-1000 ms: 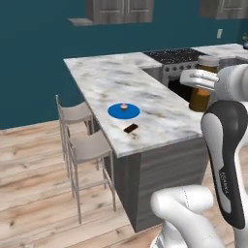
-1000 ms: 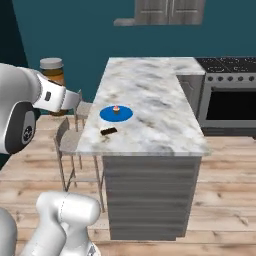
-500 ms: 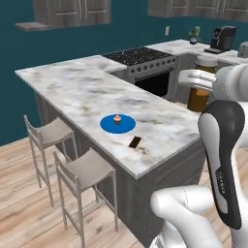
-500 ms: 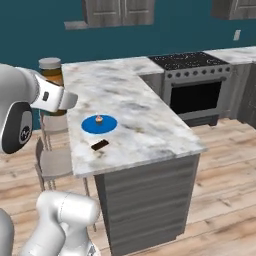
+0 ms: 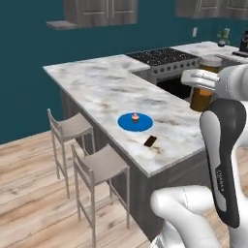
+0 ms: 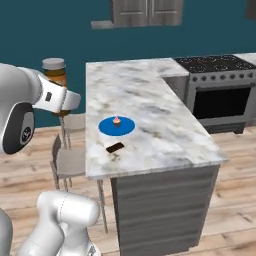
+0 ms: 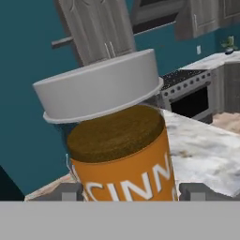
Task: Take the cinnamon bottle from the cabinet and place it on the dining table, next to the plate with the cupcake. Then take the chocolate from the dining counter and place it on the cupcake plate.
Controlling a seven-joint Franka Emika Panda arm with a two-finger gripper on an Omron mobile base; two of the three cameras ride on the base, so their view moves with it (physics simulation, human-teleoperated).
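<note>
Hand view: the jaws [image 7: 129, 192] pinch the cinnamon bottle [image 7: 123, 154], held in the air near the marble tabletop [image 6: 150, 105]. On it, the chocolate [image 6: 115, 147] lies just beside the blue plate [image 6: 107, 127] carrying the cupcake [image 6: 116, 120]; a stove [image 6: 220, 90] stands beyond.

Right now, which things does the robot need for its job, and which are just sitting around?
Needed: cinnamon bottle, held in the gripper; blue plate; cupcake; chocolate; dining table.

Just around: stools; stove; wall cabinets.
</note>
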